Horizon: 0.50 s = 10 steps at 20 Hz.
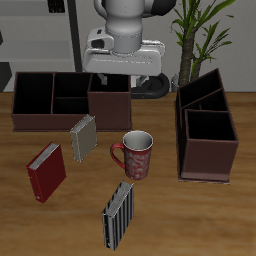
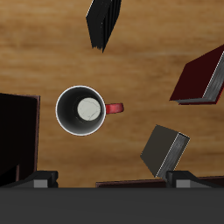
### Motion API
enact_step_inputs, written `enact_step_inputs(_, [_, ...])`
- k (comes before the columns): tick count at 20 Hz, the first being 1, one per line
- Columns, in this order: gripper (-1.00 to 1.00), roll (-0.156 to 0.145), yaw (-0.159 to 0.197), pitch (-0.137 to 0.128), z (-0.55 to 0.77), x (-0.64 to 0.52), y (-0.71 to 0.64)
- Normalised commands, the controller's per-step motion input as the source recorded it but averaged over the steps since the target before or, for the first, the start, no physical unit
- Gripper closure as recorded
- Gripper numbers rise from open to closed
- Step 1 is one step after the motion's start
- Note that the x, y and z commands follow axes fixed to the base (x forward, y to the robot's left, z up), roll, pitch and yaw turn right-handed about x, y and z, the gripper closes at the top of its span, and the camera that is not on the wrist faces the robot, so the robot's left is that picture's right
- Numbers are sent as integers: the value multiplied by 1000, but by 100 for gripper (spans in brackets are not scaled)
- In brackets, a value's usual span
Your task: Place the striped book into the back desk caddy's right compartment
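The striped book (image 1: pixel 118 213) stands upright near the table's front edge, with black and grey vertical stripes; it also shows in the wrist view (image 2: pixel 105 22). The back desk caddy (image 1: pixel 50 121) lies broadside at the table's back. Its right compartment (image 1: pixel 110 112) is the big square end section. My gripper (image 1: pixel 123 78) hangs above the table just beside that end section, far from the striped book. It is open and empty; in the wrist view (image 2: pixel 112 179) both fingertips (image 2: pixel 39 178) stand wide apart.
A red patterned mug (image 1: pixel 137 152) stands mid-table, in front of my gripper, beyond the fingertips in the wrist view (image 2: pixel 80 109). A plain grey book (image 1: pixel 83 136) and a red book (image 1: pixel 45 171) stand nearby. A second caddy (image 1: pixel 205 135) lies end-on, with a plant (image 1: pixel 200 35) behind it.
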Motion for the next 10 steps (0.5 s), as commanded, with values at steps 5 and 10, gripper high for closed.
enact_step_inputs(5, [-100,5,6,-30,118,381,73])
enact_step_inputs(10, [-100,-31,5,-4,56,526,7])
